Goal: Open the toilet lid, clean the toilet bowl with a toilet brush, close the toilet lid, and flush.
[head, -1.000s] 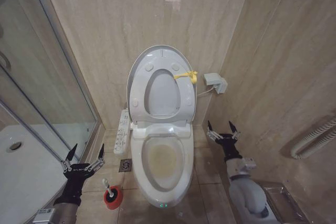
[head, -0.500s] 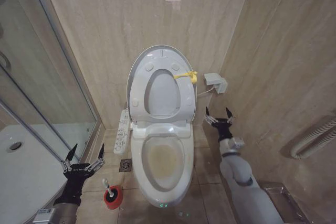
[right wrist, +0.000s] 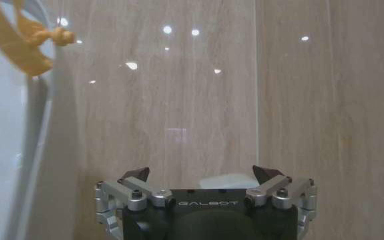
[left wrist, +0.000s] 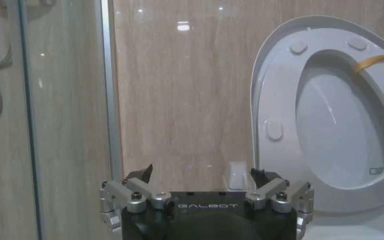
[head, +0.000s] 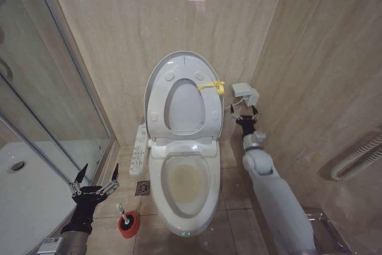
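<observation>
The toilet lid (head: 179, 58) stands upright against the back wall with the ring seat raised against it, a yellow tag (head: 212, 86) tied at its right rim. Below lies the toilet bowl (head: 185, 181), its inside stained yellowish. The toilet brush (head: 126, 219) stands in its red holder on the floor to the left of the bowl. My left gripper (head: 95, 175) hangs open above and left of the brush. My right gripper (head: 243, 112) is open beside the lid's right edge, under the wall box. The left wrist view shows the left gripper (left wrist: 203, 174) and the lid (left wrist: 339, 130). The right gripper (right wrist: 199, 172) faces the wall, the tag (right wrist: 32, 46) off to one side.
A glass shower enclosure (head: 59, 94) fills the left side. A bidet control panel (head: 138, 150) and a floor drain (head: 143, 188) lie left of the bowl. A white wall box (head: 245, 93), a grab rail (head: 358, 156) and a metal tray (head: 322, 226) are on the right.
My right arm has stretched forward and up, carrying its open gripper from beside the bowl to just under the wall box by the lid. The left arm has not moved.
</observation>
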